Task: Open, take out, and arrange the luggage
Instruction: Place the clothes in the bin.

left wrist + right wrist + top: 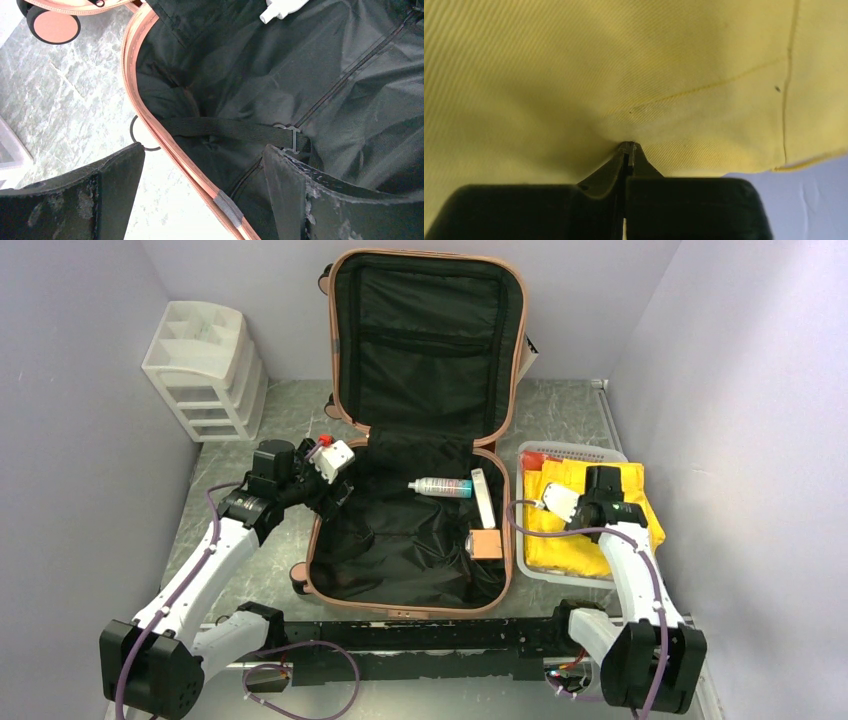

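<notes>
Top external view: the suitcase [385,550] lies open at the middle of the table [270,420]. Its lid [430,340] stands up toward 12 o'clock against the back wall, black lining facing out. Its lower half lies flat toward 6 o'clock.

In the lower half, on the 3 o'clock side:
- spray bottle [443,486], on its side
- white tube [483,497], just beside the bottle at its 3 o'clock
- small tan box [487,543], at 6 o'clock of the tube

A white basket [570,450] sits just beside the suitcase at its 3 o'clock, with a yellow cloth [560,540] in it. A white drawer unit [207,368] stands at 10 o'clock, well apart.

Left wrist view: my left gripper [202,152] hangs over the pink rim at roughly 10 o'clock of the lower half. The jaws are spread wide, one finger outside the shell and one over the lining, grasping nothing. A black strap [225,130] with its buckle [292,137] crosses the lining below me. One wheel [52,25] shows at the 11 o'clock corner of this view.

Right wrist view: my right gripper [629,146] is clenched tight, tips against the yellow cloth, which puckers there. I cannot tell whether a fold is caught.
</notes>
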Robot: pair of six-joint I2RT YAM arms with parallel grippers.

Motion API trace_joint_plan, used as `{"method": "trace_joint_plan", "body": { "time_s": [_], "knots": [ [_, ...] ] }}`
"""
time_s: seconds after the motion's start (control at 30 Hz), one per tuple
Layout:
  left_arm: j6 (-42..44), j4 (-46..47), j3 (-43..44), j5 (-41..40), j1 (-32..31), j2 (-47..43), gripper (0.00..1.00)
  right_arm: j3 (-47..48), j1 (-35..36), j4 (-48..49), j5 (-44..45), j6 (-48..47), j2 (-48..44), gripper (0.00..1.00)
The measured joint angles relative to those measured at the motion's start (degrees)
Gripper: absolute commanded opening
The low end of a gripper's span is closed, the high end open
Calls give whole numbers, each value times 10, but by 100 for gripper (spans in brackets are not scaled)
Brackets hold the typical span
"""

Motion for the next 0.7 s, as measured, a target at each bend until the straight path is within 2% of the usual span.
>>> {"method": "trace_joint_plan", "body": {
  "time_s": [0.1, 0.3, 0.4, 0.57, 0.7],
  "knots": [
    [0, 0, 0, 0, 0, 0, 92, -41, 3, 40, 12, 0, 20, 0],
    [0, 0, 0, 0, 0, 2, 92, -42, 3, 47, 10, 16, 12, 0],
    [0, 0, 0, 0, 0, 6, 92, -13, 2, 33, -11, 33, -1, 0],
    [0, 0, 0, 0, 0, 7, 92, 99, 2, 37, -27, 66, -18, 0],
    [0, 0, 0, 0, 0, 7, 92, 106, 1, 73, -19, 86, -16, 0]
  ]
}}
